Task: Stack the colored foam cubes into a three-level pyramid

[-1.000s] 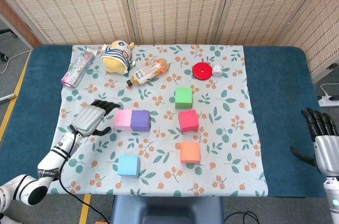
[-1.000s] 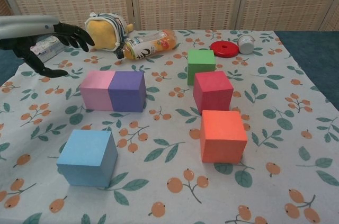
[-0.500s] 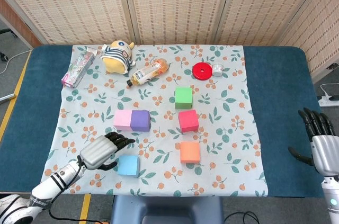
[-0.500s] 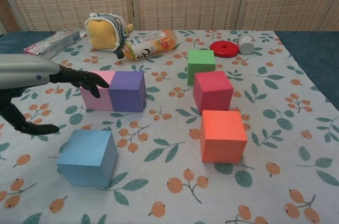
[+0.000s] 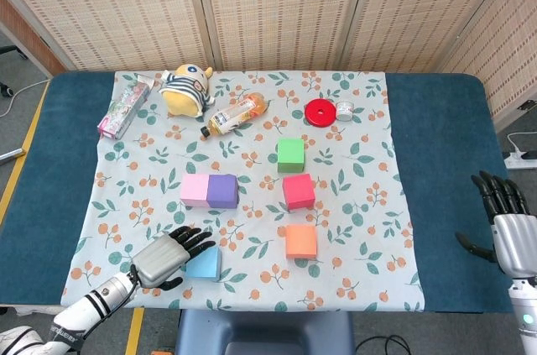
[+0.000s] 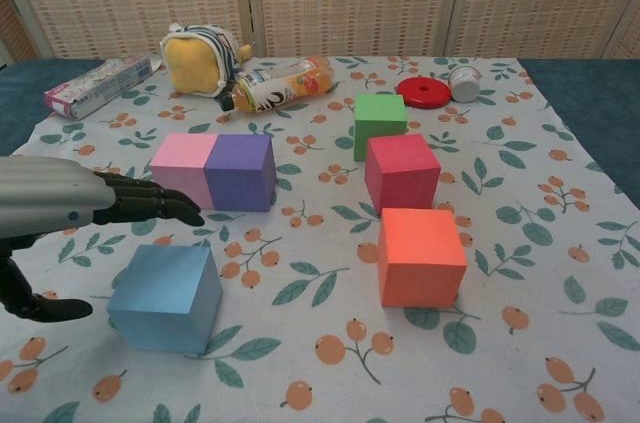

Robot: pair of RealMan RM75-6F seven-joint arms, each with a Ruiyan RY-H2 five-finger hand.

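Several foam cubes lie on the floral cloth. A pink cube (image 5: 195,190) and a purple cube (image 5: 223,191) touch side by side. To their right stand a green cube (image 5: 290,154), a red cube (image 5: 299,191) and an orange cube (image 5: 301,241) in a column. A light blue cube (image 5: 205,264) (image 6: 166,297) sits near the front edge. My left hand (image 5: 164,258) (image 6: 75,205) hovers open just left of and above the blue cube, fingers spread toward it. My right hand (image 5: 508,222) is open, far right over the blue table, away from all cubes.
At the back of the cloth lie a plush toy (image 5: 187,88), a drink bottle (image 5: 236,114), a pink packet (image 5: 124,106), a red disc (image 5: 320,111) and a small jar (image 5: 344,110). The cloth's front edge (image 5: 252,306) is close to the blue cube.
My left hand has moved from beside the pink cube toward the front edge, arriving at the blue cube's left side. The right hand has barely shifted. No cube has moved.
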